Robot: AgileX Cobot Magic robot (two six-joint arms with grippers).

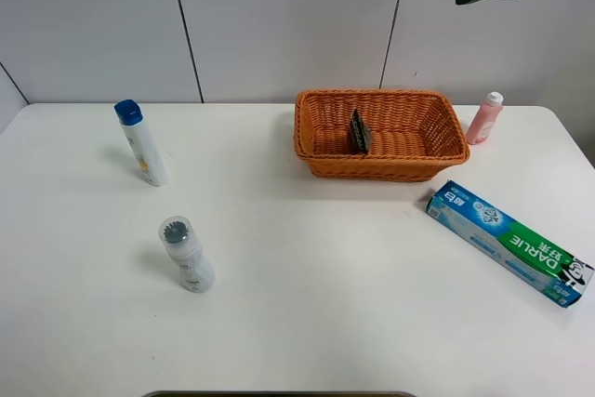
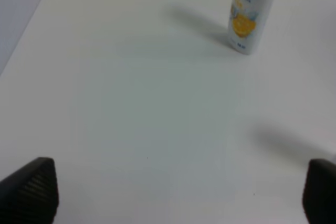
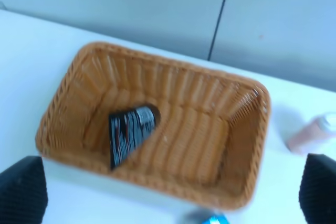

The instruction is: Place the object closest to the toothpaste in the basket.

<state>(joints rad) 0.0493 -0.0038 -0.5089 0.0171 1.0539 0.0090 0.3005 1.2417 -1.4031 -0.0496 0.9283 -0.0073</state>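
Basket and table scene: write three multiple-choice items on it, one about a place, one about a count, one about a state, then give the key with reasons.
1. Where does the pink bottle stand?
A. Inside the basket
B. On the table just right of the basket
C. Beside the blue-capped bottle

2. How many upright bottles are on the table?
A. One
B. Two
C. Three

3. What is the state of the basket?
A. It holds one dark packet
B. It is tipped over
C. It holds the toothpaste box

Key:
1 B: the pink bottle is outside the rim, at the basket's right end.
2 C: the blue-capped bottle, the clear-capped bottle and the pink one all stand.
3 A: the dark packet leans inside, while the toothpaste box lies on the table.
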